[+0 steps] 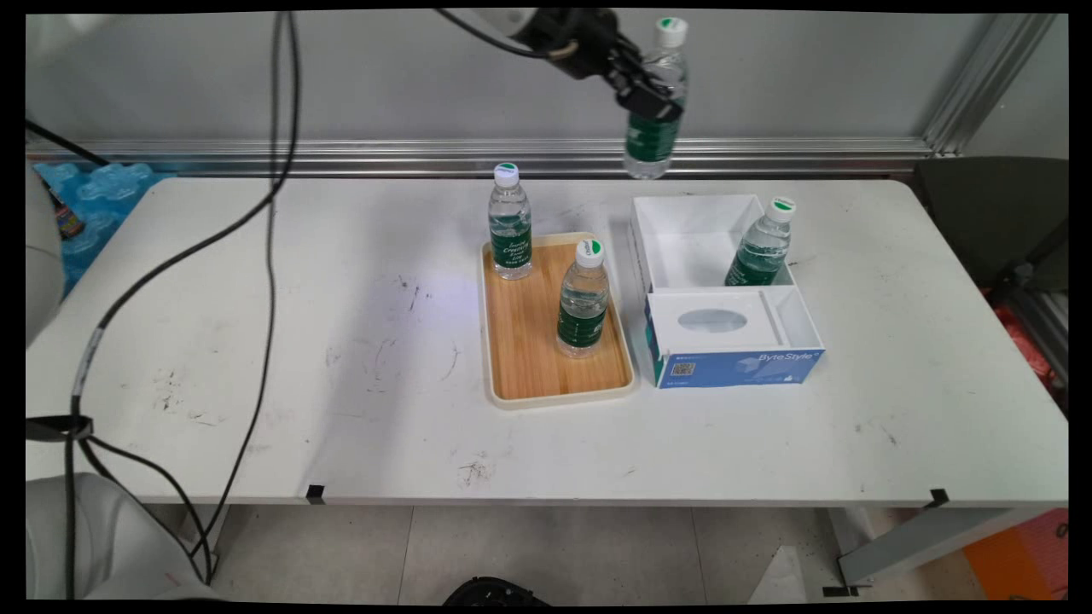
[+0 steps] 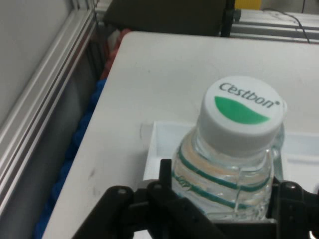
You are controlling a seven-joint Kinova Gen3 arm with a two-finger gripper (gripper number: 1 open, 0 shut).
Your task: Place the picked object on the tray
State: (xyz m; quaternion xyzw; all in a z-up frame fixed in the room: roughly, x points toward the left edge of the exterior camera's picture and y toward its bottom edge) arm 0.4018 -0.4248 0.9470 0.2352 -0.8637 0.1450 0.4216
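My black gripper (image 1: 650, 95) is shut on a clear water bottle (image 1: 655, 111) with a green label and white cap, held high in the air above the far side of the white box (image 1: 693, 209). In the hand view the held bottle (image 2: 234, 164) fills the middle, its cap (image 2: 242, 114) reading Cestbon, with the fingers (image 2: 164, 186) pressed on both sides of its shoulder. Below it lies the white box (image 2: 162, 149). Another bottle (image 1: 760, 246) leans inside that box at its right wall.
A wooden tray (image 1: 520, 341) left of the box carries two upright bottles, one at its far end (image 1: 510, 223) and one near the middle (image 1: 583, 300). A blue and white ByteStyle carton (image 1: 734, 337) adjoins the box's near side. Black cables (image 1: 264, 222) hang over the table's left part.
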